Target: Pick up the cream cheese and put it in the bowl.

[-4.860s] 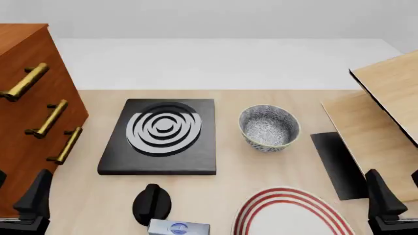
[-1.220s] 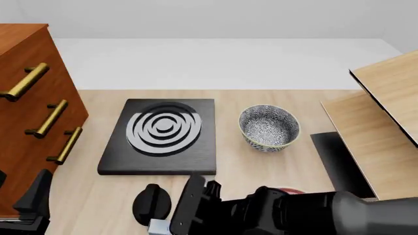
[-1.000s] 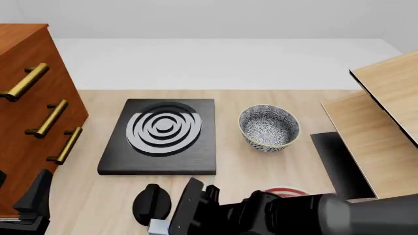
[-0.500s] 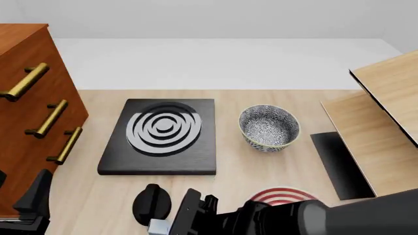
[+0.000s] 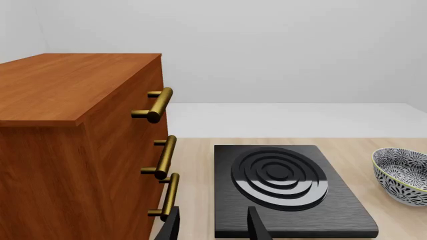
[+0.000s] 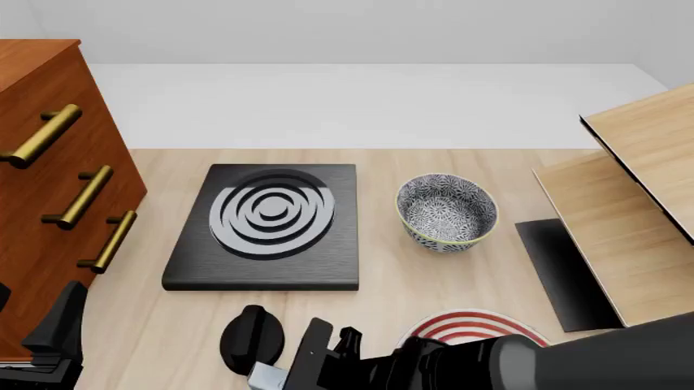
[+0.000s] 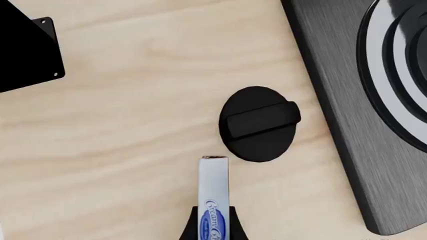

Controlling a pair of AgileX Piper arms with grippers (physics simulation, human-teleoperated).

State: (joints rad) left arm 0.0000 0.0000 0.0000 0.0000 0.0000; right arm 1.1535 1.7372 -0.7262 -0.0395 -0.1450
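R arm lies low across the near edge of the table in front view, coming in from the right, wrist pointing left. Right gripper (image 7: 213, 227) is down by the near edge w/ fingers clamped on the cream cheese (image 7: 214, 197); wrist cam shows the box pinched edge-on between the two fingers (image 7: 236, 231), most of its length sticking out past the tips. In front view only a pale corner of the box (image 6: 266, 378) shows under the gripper (image 6: 309, 366). Can't tell if the box is off the table or resting on it.

L arm parked at near-left corner. Left gripper (image 5: 212, 227) has its fingers apart, nothing between them, facing the stove plate (image 5: 287, 187) and drawer cabinet (image 5: 73, 150).

Rel to R gripper: black knob (image 7: 259, 123) sits just beyond the box's free end, a bit to one side, not touching. In front view the knob (image 6: 252, 339) is right next to the gripper's left side. Bowl (image 6: 446, 212) is well ahead and to the right of the gripper, upright, beside the stove plate (image 6: 271, 225). Red-ringed plate (image 6: 472, 325) is partly hidden behind my R arm.

Surface: light wood tabletop (image 6: 434, 272), cabinet w/ brass handles (image 6: 65, 162) at left, tilted wood panels (image 6: 639, 187) at right, a black flat strip (image 6: 558, 272) at their base. Pale grey wall behind.
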